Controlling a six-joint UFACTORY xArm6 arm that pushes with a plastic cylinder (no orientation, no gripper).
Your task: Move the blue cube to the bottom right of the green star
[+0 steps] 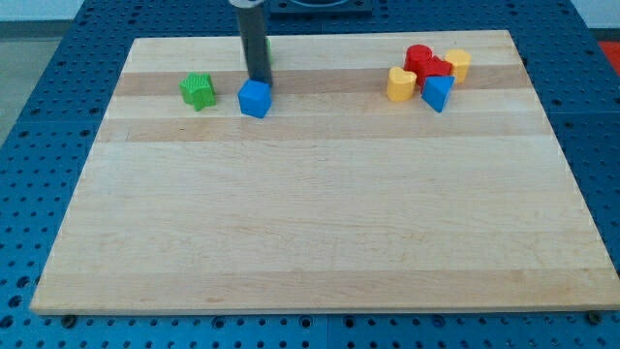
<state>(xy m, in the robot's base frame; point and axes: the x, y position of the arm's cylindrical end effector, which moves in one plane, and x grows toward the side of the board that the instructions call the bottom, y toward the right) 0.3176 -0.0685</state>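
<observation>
The blue cube [255,99] sits on the wooden board near the view's top left. The green star [197,90] lies to its left, a small gap apart. My rod comes down from the view's top and my tip [260,80] is low behind the blue cube, hidden by it. A sliver of another green block [267,50] shows behind the rod, mostly hidden.
A cluster stands at the view's top right: two red blocks [425,64], a yellow block [401,84], a second yellow block [457,64] and a blue block [437,92]. The board's edge [310,308] meets a blue perforated table.
</observation>
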